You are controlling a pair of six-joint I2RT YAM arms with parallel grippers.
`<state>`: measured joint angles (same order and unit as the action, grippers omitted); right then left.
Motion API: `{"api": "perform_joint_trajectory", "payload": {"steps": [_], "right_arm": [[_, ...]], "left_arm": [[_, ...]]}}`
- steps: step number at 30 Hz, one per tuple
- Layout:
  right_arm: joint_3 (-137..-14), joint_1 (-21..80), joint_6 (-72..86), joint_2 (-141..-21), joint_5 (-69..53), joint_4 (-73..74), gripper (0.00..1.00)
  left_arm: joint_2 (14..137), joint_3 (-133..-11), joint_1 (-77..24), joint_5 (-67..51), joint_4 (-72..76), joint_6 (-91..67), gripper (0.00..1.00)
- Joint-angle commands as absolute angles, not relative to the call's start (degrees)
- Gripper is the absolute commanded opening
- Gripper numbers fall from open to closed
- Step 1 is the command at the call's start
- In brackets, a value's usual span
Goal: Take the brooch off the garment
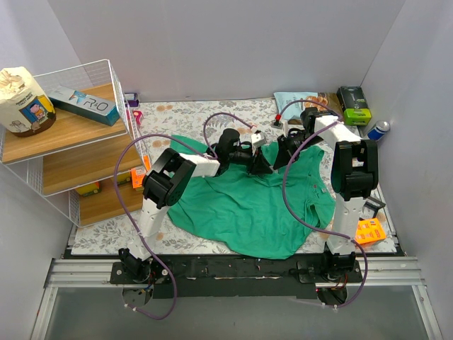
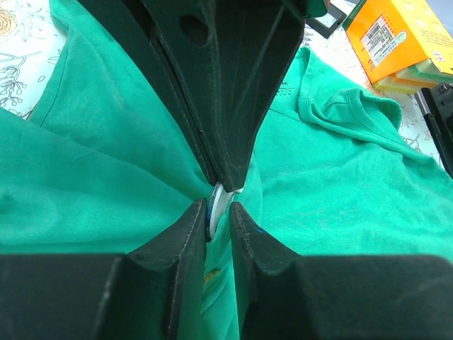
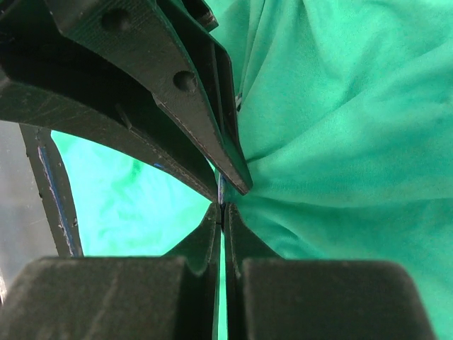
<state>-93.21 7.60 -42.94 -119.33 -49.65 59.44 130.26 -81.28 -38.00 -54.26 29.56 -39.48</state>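
1. While the garment [image 1: 248, 205] lies spread mid-tabletop [image 1: 106, 237], you have a wire shelf [image 1: 85, 163] at its 9 o'clock, an orange box [image 1: 370, 231] at 4 and a green box [image 1: 354, 106] at 1.
2. Bunched cloth crowds the brooch [image 2: 215, 204], which shows only as a thin pale disc edge near the garment's 12 o'clock edge.
3. Your left gripper [image 2: 218, 212] is nearly together, clamped on that brooch.
4. Your right gripper [image 3: 221, 211], tip to tip with it, is pressed together on the brooch's thin edge.
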Motion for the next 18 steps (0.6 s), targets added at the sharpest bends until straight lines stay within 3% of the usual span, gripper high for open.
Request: {"api": "perform_joint_trajectory", "payload": {"steps": [1,5,10,11,12,18], "right_arm": [[-92.82,8.61,-41.92,-118.74,-52.47,57.74,0.01],[-91.5,9.31,-41.57,-118.13,-52.56,57.39,0.01],[-91.14,9.58,-41.22,-117.95,-52.47,56.69,0.01],[-91.14,9.58,-40.87,-117.86,-52.38,56.52,0.01],[-91.32,9.67,-40.52,-118.12,-52.03,56.43,0.01],[-91.75,9.41,-37.71,-118.03,-50.18,53.18,0.01]], "left_arm": [[128.32,-81.47,-39.11,-53.62,29.44,-39.29,0.11],[128.23,-81.21,-39.11,-52.82,30.58,-40.42,0.0],[128.23,-80.68,-39.11,-53.87,33.75,-45.0,0.01],[128.06,-80.6,-39.11,-54.14,33.58,-45.17,0.07],[127.88,-80.51,-39.11,-54.49,33.05,-45.61,0.25],[125.07,-81.91,-37.53,-56.87,25.14,-45.09,0.4]]}}
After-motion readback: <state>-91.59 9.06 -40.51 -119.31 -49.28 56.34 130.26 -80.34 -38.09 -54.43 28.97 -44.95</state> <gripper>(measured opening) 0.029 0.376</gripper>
